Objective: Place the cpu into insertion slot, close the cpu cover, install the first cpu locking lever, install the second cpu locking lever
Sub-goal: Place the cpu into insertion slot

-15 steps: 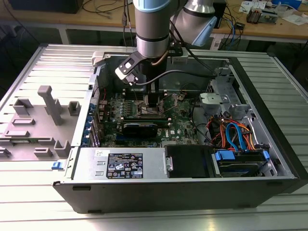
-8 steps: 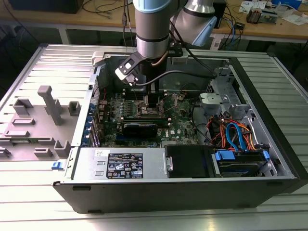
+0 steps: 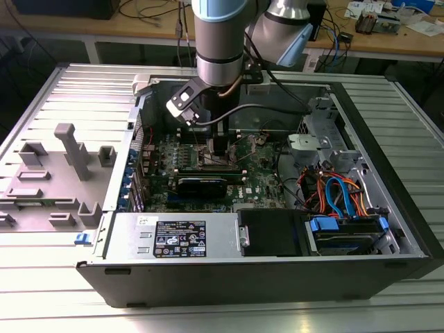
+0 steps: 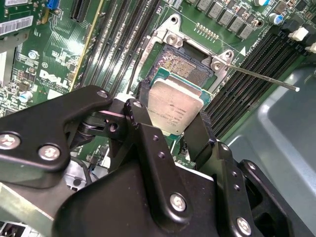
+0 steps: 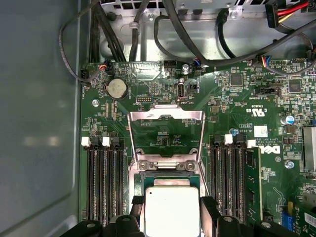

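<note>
Silver-grey cpu (image 4: 175, 108): held over the insertion slot (image 4: 185, 66), part of the pin field left uncovered; judged not yet seated.
Fingers (image 4: 200, 140): closed narrowly on two opposite edges of the cpu.
Cpu cover (image 5: 166, 117): swung open, clear of the slot.
Locking lever (image 4: 261, 76): released, angled out beside the slot.
Handling: judged light, stiff, fragile; only the edges are to be gripped, since the slot's pins are easily bent.
</note>
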Controlling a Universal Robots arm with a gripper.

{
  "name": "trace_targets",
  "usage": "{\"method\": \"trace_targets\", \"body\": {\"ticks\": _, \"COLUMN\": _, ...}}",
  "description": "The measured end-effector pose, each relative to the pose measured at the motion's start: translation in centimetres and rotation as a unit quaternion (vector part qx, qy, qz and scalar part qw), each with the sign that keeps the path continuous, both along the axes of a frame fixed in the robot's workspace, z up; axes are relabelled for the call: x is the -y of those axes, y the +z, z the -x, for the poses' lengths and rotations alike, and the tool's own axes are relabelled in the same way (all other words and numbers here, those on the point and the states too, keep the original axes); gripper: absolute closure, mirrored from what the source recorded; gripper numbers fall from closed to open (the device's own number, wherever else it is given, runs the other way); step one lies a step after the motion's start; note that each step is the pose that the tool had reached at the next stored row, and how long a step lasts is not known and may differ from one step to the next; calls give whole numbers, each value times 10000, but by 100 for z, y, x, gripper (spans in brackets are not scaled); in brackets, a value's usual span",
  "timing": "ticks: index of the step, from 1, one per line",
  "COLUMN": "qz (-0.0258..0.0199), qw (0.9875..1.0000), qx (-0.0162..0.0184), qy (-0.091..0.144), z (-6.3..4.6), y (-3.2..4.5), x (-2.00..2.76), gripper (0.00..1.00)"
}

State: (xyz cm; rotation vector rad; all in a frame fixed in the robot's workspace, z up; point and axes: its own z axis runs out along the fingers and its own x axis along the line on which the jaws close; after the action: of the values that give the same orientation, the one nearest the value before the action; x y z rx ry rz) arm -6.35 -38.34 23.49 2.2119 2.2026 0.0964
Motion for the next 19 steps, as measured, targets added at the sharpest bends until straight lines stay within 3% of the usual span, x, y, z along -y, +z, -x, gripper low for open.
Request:
{"method": "trace_targets", "body": {"ticks": 6, "qz": -1, "qw": 10000, "qx": 0, "qy": 0, "z": 9, "y": -76, "x": -45, "gripper": 46}}
{"method": "trace_targets", "body": {"ticks": 19, "qz": 0, "qw": 10000, "qx": 0, "qy": 0, "z": 29, "y": -167, "x": -53, "gripper": 46}}
